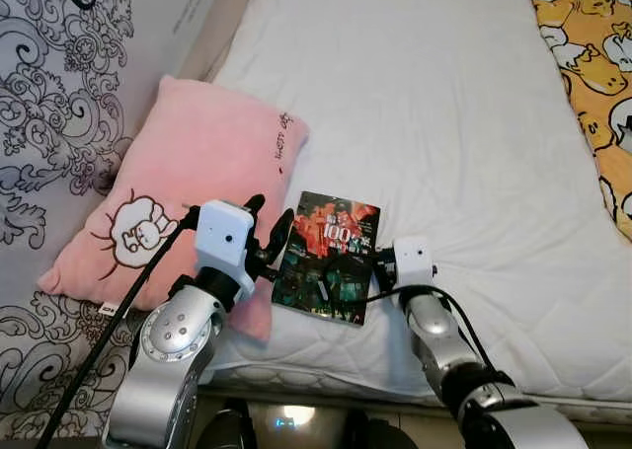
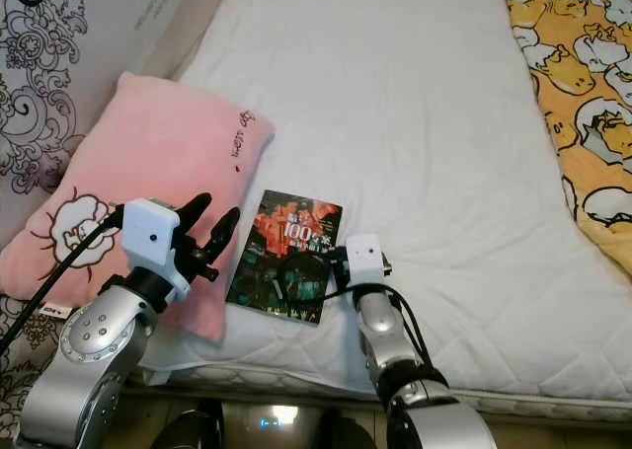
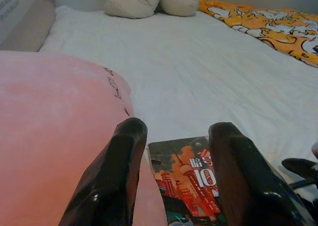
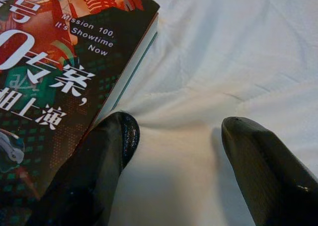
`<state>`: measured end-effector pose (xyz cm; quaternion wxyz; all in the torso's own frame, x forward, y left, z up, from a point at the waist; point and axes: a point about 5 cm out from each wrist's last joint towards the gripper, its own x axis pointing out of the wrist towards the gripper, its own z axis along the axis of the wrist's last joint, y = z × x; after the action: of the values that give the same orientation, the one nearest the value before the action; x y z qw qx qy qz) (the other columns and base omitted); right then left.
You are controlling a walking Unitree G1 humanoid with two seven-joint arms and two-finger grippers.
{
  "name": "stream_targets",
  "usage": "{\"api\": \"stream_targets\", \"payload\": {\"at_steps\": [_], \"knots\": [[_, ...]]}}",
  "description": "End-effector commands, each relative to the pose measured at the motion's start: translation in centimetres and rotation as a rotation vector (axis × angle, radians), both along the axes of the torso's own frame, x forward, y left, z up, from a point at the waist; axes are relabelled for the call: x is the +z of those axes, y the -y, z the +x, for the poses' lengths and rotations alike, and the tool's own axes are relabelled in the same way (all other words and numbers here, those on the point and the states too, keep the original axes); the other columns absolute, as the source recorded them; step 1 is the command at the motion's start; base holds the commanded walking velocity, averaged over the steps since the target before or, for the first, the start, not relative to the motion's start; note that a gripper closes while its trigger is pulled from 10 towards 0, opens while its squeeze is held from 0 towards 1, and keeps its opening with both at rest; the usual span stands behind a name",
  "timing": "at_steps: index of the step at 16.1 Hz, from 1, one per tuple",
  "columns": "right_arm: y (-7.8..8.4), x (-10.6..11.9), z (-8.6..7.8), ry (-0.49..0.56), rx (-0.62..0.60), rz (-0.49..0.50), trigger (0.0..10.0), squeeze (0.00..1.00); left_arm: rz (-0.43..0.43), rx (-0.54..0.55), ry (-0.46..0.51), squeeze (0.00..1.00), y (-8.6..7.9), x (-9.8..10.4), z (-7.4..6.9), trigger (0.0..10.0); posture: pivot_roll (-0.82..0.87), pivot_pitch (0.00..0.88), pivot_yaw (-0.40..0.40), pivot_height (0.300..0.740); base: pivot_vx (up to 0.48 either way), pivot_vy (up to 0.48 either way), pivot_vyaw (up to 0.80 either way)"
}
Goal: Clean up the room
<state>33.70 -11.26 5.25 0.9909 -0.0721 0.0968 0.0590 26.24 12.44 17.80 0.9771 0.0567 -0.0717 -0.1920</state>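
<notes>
The book is partly hidden behind the left gripper (image 1: 269,224), and in the right wrist view its cover runs off the left edge. The pink pillow's (image 1: 178,192) lower part sits behind the left arm. The orange blanket (image 1: 592,74) is cut off at the right edge. Two pale pillows (image 3: 149,1) are cropped at the top.

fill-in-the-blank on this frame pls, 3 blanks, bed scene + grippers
1. The book lies flat on the white ____.
2. The pillow on the book's left side is ____ in colour.
3. The right gripper presses into the sheet beside the book with its fingers ____; the left gripper hovers open too.

Missing words: mattress; pink; open
</notes>
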Motion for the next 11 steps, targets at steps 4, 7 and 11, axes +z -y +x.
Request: {"api": "stream_targets", "payload": {"at_steps": [4, 7, 11], "knots": [[-3.5, 0.4, 0.0, -0.022, 0.196, -0.007, 10.0, 0.00, 0.002, 0.004, -0.009, 0.00, 0.3, -0.4, -0.4, 10.0, 0.34, 0.303, -0.074, 0.740, 0.000, 0.000, 0.00], [-5.2, 0.0, -0.6, -0.059, 0.267, 0.023, 10.0, 0.00, 0.005, 0.009, -0.008, 0.00, 0.2, -0.4, -0.5, 10.0, 0.34, 0.303, -0.079, 0.740, 0.000, 0.000, 0.00], [-5.0, -0.1, -0.6, -0.061, 0.270, -0.027, 10.0, 0.00, 0.007, 0.014, -0.005, 0.00, 0.2, -0.5, -0.4, 10.0, 0.34, 0.295, -0.084, 0.740, 0.000, 0.000, 0.00]]}}
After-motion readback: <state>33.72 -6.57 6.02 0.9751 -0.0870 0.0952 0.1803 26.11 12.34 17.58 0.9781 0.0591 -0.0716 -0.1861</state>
